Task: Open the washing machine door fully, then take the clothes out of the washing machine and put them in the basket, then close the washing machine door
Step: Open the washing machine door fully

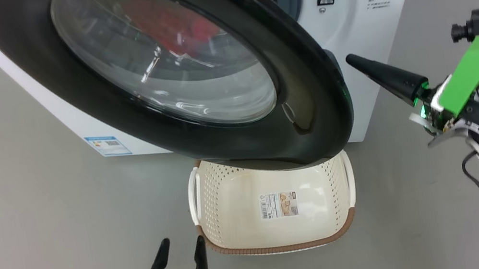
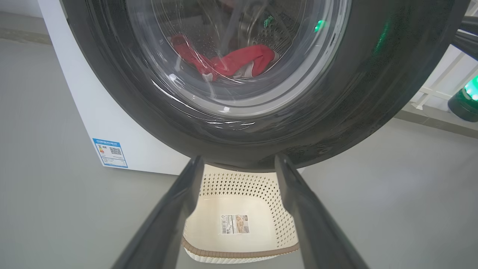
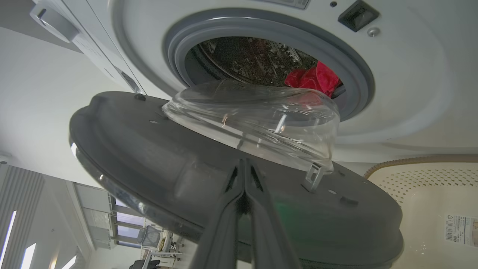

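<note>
At the lower left we see the left gripper, jaws apart and empty. At lower centre the basket stands on the floor. At the right, the right gripper has its jaws pressed together on nothing, tips at the edge of the partly open washing machine door. Beyond, at upper centre, the clothes lie inside the washing machine.

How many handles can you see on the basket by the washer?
2. A left handle on the basket's left end and a right handle on its right end. The washing machine door covers the far rim, so another could be hidden.
</note>
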